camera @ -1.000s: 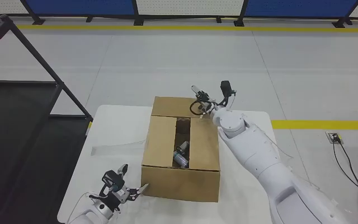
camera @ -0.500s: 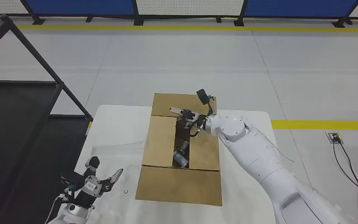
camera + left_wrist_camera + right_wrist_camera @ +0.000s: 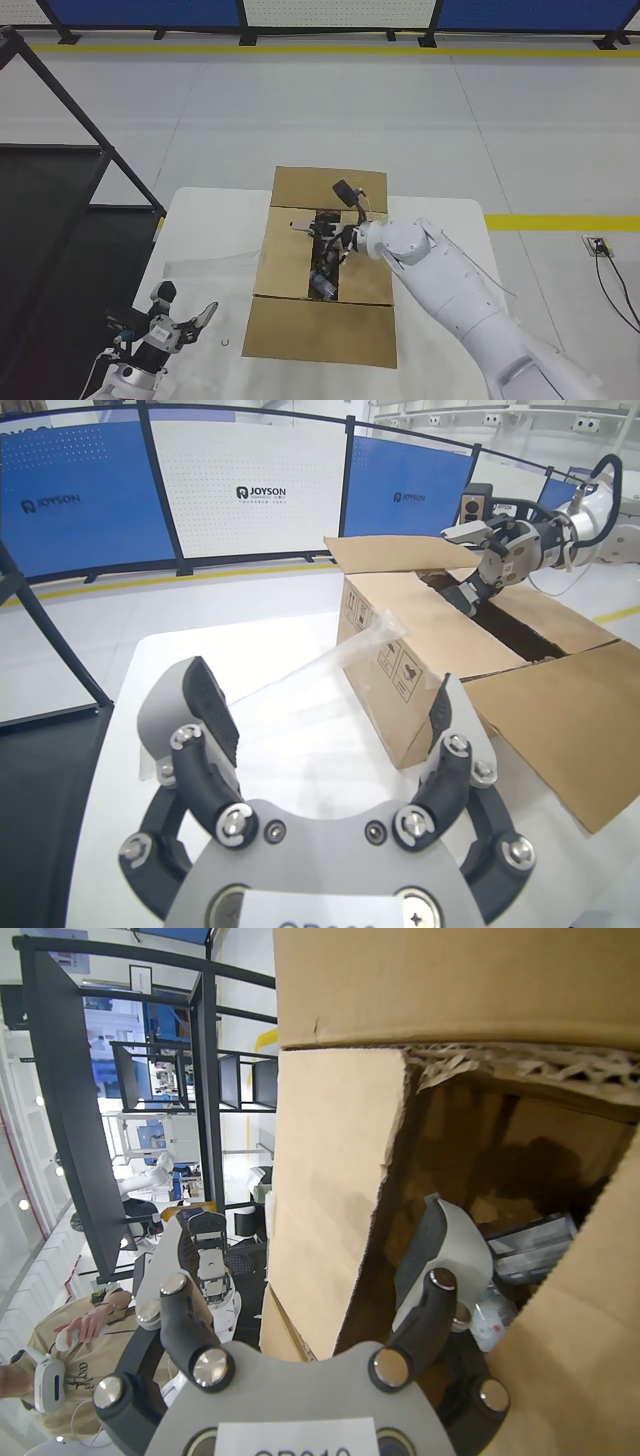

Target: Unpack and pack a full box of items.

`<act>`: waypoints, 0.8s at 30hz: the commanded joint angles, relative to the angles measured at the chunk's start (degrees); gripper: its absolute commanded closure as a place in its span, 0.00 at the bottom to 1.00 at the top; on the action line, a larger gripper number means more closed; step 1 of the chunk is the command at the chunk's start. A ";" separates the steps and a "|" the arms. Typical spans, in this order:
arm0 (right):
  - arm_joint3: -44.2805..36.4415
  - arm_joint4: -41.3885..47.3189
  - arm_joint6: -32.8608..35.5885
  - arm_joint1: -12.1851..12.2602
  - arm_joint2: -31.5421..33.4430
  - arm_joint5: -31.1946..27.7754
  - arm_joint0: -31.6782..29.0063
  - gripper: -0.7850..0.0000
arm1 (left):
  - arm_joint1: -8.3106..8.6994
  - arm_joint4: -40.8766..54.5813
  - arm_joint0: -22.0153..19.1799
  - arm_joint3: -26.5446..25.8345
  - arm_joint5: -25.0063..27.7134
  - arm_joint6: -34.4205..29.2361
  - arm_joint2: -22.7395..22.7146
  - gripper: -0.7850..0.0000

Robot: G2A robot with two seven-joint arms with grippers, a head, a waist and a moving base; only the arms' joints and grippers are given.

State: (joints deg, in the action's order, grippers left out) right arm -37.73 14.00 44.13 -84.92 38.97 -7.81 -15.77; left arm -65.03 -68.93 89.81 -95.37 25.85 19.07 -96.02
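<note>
- Since a second ago, the right gripper [image 3: 312, 237] has swung from the far right corner of the brown cardboard box [image 3: 380, 640] to the narrow gap between its two top flaps. Over the last half second it has eased further toward the robot along that gap.
- Over the same second, the left gripper [image 3: 322, 685] has backed off the edge of the near flap [image 3: 320, 332]. It now hangs over the near left corner of the white counter [image 3: 200, 225], where it has stayed for the last half second.
- The box stands in the middle of the counter. Its far flap [image 3: 325, 186] is folded outward and its near flap juts out toward the robot.
- The left side flap [image 3: 286, 255] and right side flap [image 3: 368, 275] lie over the top, with a dark slot between them.
- The right gripper's fingers [image 3: 440, 1248] are apart and straddle the torn inner edge of the left side flap. One is down in the slot and the other is above the flap, and I cannot tell whether either touches the cardboard.
- Inside the box, under the slot, lies a clear plastic bottle [image 3: 492, 1318] next to a clear plastic pack [image 3: 530, 1248].
- The left gripper's fingers [image 3: 210, 705] are spread wide with nothing between them, well apart from the box.
- A clear plastic strip [image 3: 320, 660] runs from the box's left wall down onto the counter.
</note>
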 commanded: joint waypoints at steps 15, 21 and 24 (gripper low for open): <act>1.62 12.08 8.71 -1.07 5.95 -4.79 0.92 0.00 | -0.01 0.00 0.64 0.06 0.30 1.20 -0.33 0.00; -1.03 14.12 3.83 -2.79 5.56 -1.72 1.00 0.00 | 0.18 -2.18 2.60 -1.83 1.37 3.33 -1.58 0.00; -2.57 13.90 1.02 -3.95 4.42 -0.26 1.16 0.00 | 0.26 -3.84 4.04 -3.59 1.59 4.24 -1.98 0.00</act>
State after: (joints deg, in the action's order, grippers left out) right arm -39.93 28.09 46.09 -88.52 43.77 -8.45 -14.65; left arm -64.78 -72.22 93.41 -98.40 27.53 23.05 -97.92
